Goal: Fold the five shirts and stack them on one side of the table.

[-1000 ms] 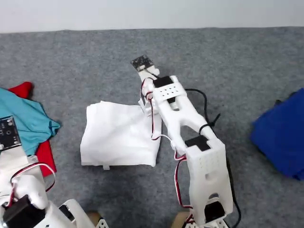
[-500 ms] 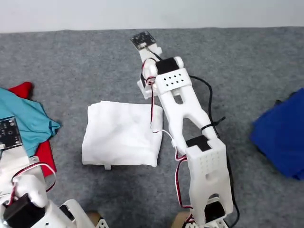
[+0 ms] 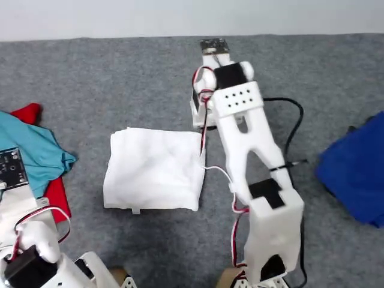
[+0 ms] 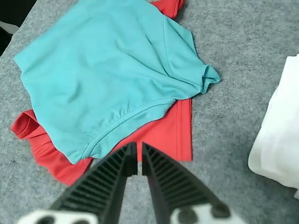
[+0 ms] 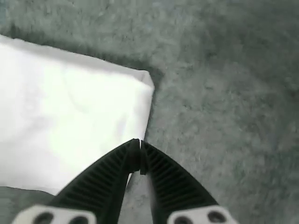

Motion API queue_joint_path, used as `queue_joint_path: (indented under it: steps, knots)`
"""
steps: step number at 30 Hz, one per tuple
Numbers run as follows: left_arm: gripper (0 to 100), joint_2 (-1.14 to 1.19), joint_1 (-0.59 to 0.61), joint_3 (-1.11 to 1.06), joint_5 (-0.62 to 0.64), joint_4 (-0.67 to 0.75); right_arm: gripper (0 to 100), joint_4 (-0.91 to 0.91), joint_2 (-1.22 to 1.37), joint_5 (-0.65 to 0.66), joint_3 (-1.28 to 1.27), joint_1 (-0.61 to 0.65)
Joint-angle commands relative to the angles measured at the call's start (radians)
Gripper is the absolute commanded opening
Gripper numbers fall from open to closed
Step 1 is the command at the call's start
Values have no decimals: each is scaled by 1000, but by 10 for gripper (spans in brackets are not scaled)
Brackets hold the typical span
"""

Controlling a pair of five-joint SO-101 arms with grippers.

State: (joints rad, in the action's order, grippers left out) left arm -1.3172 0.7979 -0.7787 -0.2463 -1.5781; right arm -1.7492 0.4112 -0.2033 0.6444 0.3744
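Right gripper (image 5: 139, 150) jaws together, empty, just off the folded white shirt's (image 3: 153, 169) 1 o'clock corner, mid-counter (image 3: 90, 90). Left gripper (image 4: 138, 153) jaws all but together, empty, over the red shirt's (image 4: 180, 135) edge at counter 9 o'clock. Teal shirt (image 4: 107, 74) lies on red. Blue shirt (image 3: 354, 171) at 3 o'clock.

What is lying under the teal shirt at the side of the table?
A red shirt lies under the teal shirt and shows past its edges. The middle of the red shirt is covered, so whether anything else lies beneath cannot be seen.
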Motion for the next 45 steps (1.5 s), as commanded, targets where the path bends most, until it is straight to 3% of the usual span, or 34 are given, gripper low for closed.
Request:
queue_joint_path:
  steps: [1, 7, 12, 18, 24, 27, 32, 45]
  knots:
    - [32, 2, 6, 5, -6, 9, 8, -39, -163, -55, -84, -8]
    - [32, -2, 3, -25, -8, 9, 9, 25, -222, -120, -295, -1]
    - [32, -2, 3, -27, -8, 9, 21, 191, -196, -112, -470, -1]
    - [32, -2, 2, -27, -8, 9, 182, 285, -140, -120, -503, 82]
    - [32, -2, 2, -27, -8, 11, 201, 381, -87, -123, -503, 168]
    - [32, -3, 2, -27, -8, 11, 224, 406, -54, -169, -503, 176]
    - [32, -3, 2, -27, -8, 9, 365, 406, -12, -259, -503, 171]
    - [32, -3, 2, -27, -8, 9, 330, 475, 96, -255, -503, 197]
